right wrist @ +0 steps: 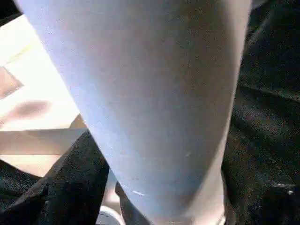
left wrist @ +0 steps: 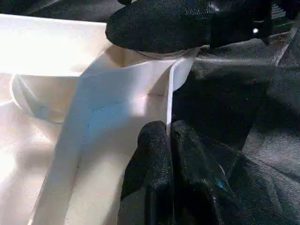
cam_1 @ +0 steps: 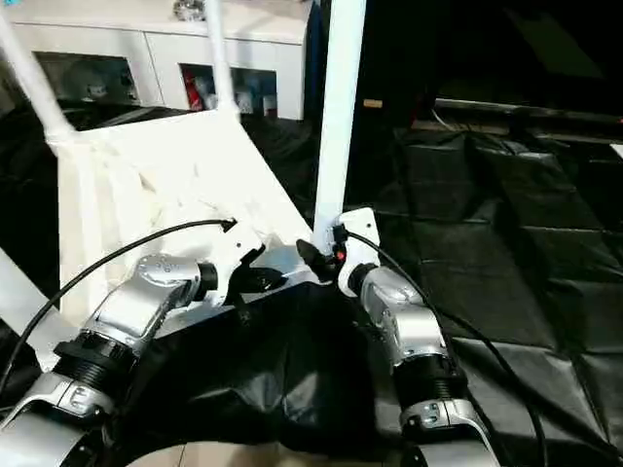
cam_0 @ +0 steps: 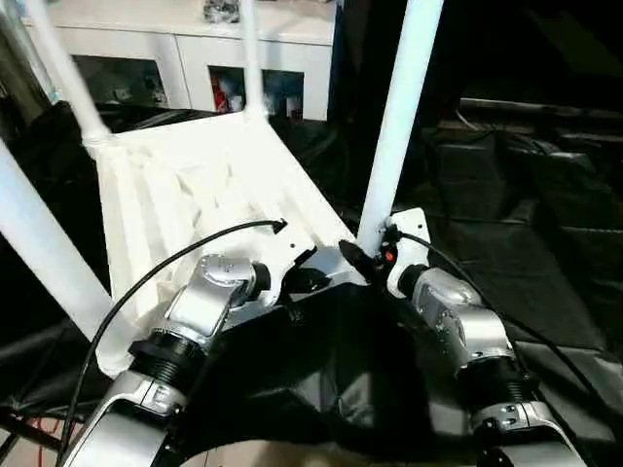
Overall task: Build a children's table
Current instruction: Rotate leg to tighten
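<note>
The left pincer (left wrist: 168,154) is clenched on the thin rim of the white plastic rectangular tabletop (cam_0: 185,195), apparently to steady it, ribbed underside up, over the black sheeting (cam_0: 545,263). Just beside it, the right pincer (cam_0: 365,261) appears to be grasping the base of a long white tubular leg (cam_0: 399,117) at the near corner. Beyond both pincers the other legs (cam_0: 68,78) likewise point upward, long axes roughly upright.
</note>
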Tool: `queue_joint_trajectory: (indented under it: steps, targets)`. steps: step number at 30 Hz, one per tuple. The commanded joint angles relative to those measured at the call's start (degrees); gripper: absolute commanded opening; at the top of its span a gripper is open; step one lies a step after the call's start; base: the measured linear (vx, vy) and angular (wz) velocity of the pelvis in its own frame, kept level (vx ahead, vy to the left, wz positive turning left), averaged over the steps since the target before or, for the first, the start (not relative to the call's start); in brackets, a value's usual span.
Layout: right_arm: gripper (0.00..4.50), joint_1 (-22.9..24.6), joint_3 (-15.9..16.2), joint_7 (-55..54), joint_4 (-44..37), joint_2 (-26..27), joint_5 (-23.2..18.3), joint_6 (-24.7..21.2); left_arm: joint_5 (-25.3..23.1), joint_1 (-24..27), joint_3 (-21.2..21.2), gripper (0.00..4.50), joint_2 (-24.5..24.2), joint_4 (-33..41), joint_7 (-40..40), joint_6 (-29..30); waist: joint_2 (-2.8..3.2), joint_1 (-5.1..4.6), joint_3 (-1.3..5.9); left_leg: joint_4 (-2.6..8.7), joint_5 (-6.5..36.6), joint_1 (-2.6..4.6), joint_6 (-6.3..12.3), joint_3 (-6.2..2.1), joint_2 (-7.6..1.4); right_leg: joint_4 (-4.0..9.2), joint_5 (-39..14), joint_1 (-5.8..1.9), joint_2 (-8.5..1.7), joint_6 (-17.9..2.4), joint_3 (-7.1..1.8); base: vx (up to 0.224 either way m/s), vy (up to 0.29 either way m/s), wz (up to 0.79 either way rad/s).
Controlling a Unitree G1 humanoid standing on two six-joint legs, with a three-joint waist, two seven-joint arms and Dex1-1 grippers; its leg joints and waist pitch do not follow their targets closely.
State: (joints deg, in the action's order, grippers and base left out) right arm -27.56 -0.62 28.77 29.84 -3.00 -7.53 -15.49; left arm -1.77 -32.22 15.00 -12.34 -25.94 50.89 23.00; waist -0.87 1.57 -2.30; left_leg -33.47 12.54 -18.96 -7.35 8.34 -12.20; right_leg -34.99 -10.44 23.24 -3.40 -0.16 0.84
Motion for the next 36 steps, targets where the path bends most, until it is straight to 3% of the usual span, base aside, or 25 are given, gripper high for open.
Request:
queue_joint_trajectory:
  steps: [1, 2, 10, 17, 18, 21, 28, 36]
  targets:
    - [3.72, 0.8, 7.8, 8.1, 0.0, 4.2, -1.7, -2.5, 1.1, -1.3, 1.9, 0.00, 2.4, 1.3, -0.4, -0.7, 0.45, 0.18, 2.67, 4.43, 10.3, -1.19, 0.92, 0.93, 0.17, 4.45, -11.8, -2.88, -2.58, -11.6, -1.36, 0.000, 0.000, 0.00]
    - [3.78, 1.0, 8.5, 9.9, -0.7, 3.0, -1.5, -2.6, 1.1, -1.1, 2.0, 0.00, 1.8, 1.5, 0.4, -1.1, 0.27, 0.13, 2.66, 4.47, 10.4, -1.23, 1.02, 0.93, 0.14, 4.46, -11.6, -2.97, -2.61, -11.7, -1.37, 0.000, 0.000, 0.00]
    - [3.78, 1.8, 11.3, 26.5, -6.2, -8.5, -2.3, -3.1, 1.4, 0.1, 3.0, 0.00, -3.6, 2.6, 8.6, -3.9, 0.57, 0.65, 2.75, 4.16, 8.2, -1.05, 2.67, 1.09, 0.04, 4.09, -7.2, -3.24, -2.63, -13.8, -1.35, 0.000, 0.000, 0.00]
    - [3.78, 2.1, 12.1, 35.3, -8.5, -14.3, -3.3, -4.3, 3.3, 1.0, 2.9, 0.00, -8.0, 3.4, 16.3, -7.4, 0.62, 0.88, 2.76, 4.09, 7.6, -0.89, 3.36, 1.19, -0.10, 3.87, -5.4, -3.26, -2.68, -15.1, -1.29, 0.000, 0.000, 0.00]
    - [3.54, 2.1, 12.3, 36.3, -8.8, -15.0, -3.4, -4.8, 3.5, 1.1, 3.1, 0.00, -8.7, 3.6, 17.5, -7.5, 0.61, 0.96, 2.81, 4.05, 7.3, -0.89, 3.48, 1.19, -0.15, 3.70, -4.8, -3.33, -2.68, -15.1, -1.31, 0.000, 0.000, 0.00]
    - [3.44, 2.1, 12.8, 38.6, -9.3, -16.0, -3.8, -5.4, 3.5, 1.3, 3.4, 0.00, -10.4, 3.4, 19.6, -8.0, 0.72, 1.05, 2.82, 4.00, 6.9, -0.84, 3.58, 1.28, -0.14, 3.60, -4.1, -3.28, -2.70, -15.5, -1.30, 0.000, 0.000, 0.00]
    - [2.72, 1.9, 13.7, 40.9, -9.8, -16.7, -4.0, -5.8, 3.8, 2.1, 4.3, 0.00, -12.9, 3.8, 24.0, -8.9, 0.73, 1.42, 2.88, 3.94, 5.9, -0.73, 3.17, 1.35, -0.16, 3.38, -3.0, -3.35, -2.71, -15.7, -1.27, 0.000, 0.000, 0.00]
    - [2.56, 2.8, 14.4, 41.5, -10.3, -16.2, -4.4, -6.2, 3.5, 1.9, 4.1, 0.00, -11.5, 2.9, 21.7, -9.1, 0.60, 1.64, 3.01, 3.81, 4.7, -0.78, 3.26, 1.39, -0.08, 3.15, -1.1, -3.52, -2.69, -15.9, -1.27, 0.000, 0.000, 0.00]
